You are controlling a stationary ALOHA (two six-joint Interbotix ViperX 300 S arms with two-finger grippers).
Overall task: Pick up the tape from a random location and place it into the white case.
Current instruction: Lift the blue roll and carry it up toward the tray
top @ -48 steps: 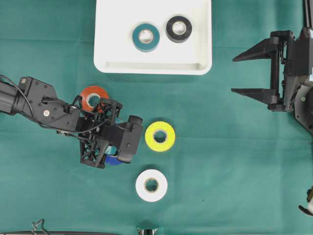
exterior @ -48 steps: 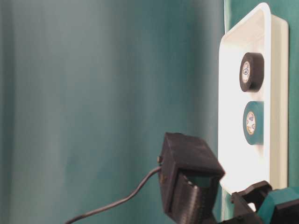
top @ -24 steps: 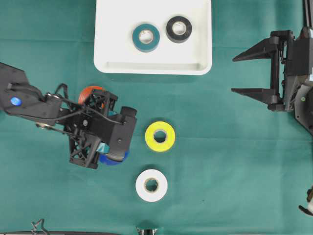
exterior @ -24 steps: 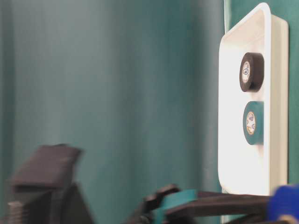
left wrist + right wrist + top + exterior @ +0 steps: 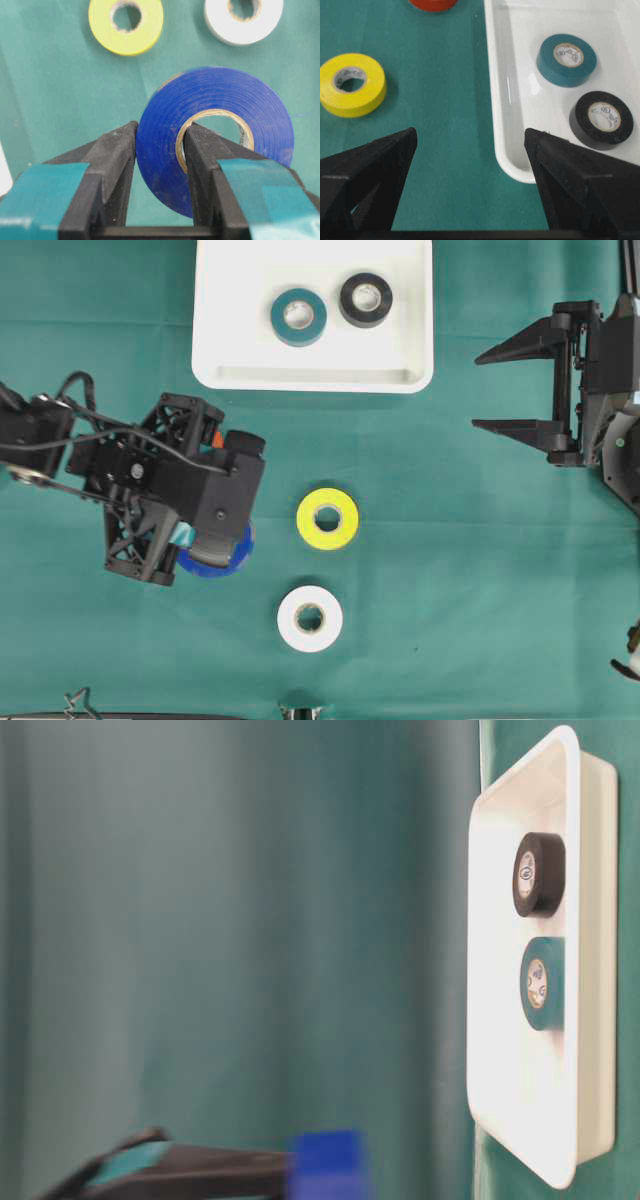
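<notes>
Left gripper [image 5: 159,150] pinched the blue tape roll [image 5: 215,135] through its wall, one finger inside the core. Right gripper [image 5: 470,145] stood wide, empty. The roll looked light and stiff, with a slick face, so this wall grip seemed best.

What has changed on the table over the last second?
The left gripper, shut on the blue tape, has lifted it off the cloth and drawn back toward the left of the overhead view, covering most of the red roll. The other rolls, white case and right gripper stayed put.
</notes>
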